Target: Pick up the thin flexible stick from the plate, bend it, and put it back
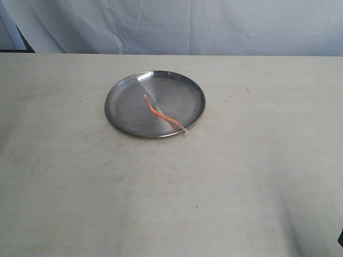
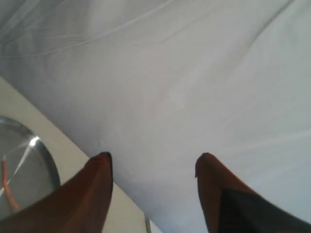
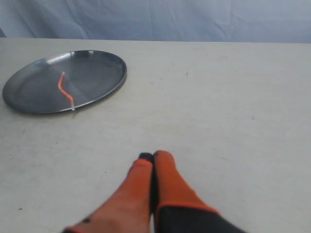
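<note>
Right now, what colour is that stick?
The stick is orange-red with whitish ends, clearest in the exterior view.

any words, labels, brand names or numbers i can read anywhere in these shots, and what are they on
None: no readable text in any view.
The plate is bare shiny metal with no stamp visible.
The thin flexible stick shows no marking.
The table, the cloth backdrop, the left gripper and the right gripper carry no print or label.
</note>
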You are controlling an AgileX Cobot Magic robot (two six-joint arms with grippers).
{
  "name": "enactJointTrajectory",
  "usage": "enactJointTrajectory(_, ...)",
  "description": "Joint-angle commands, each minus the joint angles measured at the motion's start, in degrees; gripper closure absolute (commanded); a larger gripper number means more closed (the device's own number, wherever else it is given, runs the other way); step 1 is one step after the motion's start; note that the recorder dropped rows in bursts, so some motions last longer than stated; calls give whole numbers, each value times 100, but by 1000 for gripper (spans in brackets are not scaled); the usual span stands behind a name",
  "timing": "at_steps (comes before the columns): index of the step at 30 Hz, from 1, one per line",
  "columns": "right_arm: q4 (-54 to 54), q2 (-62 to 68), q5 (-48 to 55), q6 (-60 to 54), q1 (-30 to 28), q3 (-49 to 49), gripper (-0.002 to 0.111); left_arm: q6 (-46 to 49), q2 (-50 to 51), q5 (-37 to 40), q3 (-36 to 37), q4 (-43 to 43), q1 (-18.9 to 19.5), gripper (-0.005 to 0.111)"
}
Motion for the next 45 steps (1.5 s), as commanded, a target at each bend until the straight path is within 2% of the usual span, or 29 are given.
enactJointTrajectory(1, 9, -43, -62, -13, -29, 27, 109, -18, -849, 401, 870, -1184, 189, 55)
enactJointTrajectory(4, 9, -43, -62, -13, -29, 27, 109, -18, -1244, 941, 1302, -1945, 189, 55)
enactJointTrajectory(8, 9, -43, -62, -13, -29, 27, 109, 39, -1700, 1820, 1772, -1941, 202, 55)
enactJointTrajectory(13, 9, -43, -62, -13, -29, 27, 109, 170, -2120, 1929, 2170, -1851, 470, 55)
enactJointTrajectory(16, 21, -43, -60, -13, -29, 27, 109, 992, -2355, 2127, 2170, -1910, 545, 55)
enactJointTrajectory(19, 21, -43, -60, -13, -29, 27, 109, 1994, -2574, 2046, 2170, -1900, 649, 55)
enactJointTrajectory(23, 21, -43, -60, -13, -29, 27, 109, 3875, -2806, 1621, 2170, -1900, 831, 55)
enactJointTrajectory(27, 21, -43, -60, -13, -29, 27, 109, 4943, -2806, 1235, 2170, -1900, 884, 55)
enactJointTrajectory(31, 21, -43, -60, -13, -29, 27, 109, 5239, -2806, 884, 2170, -1900, 884, 55)
enactJointTrajectory(45, 21, -43, -60, -13, -29, 27, 109, 5280, -2806, 898, 2170, -1901, 884, 55)
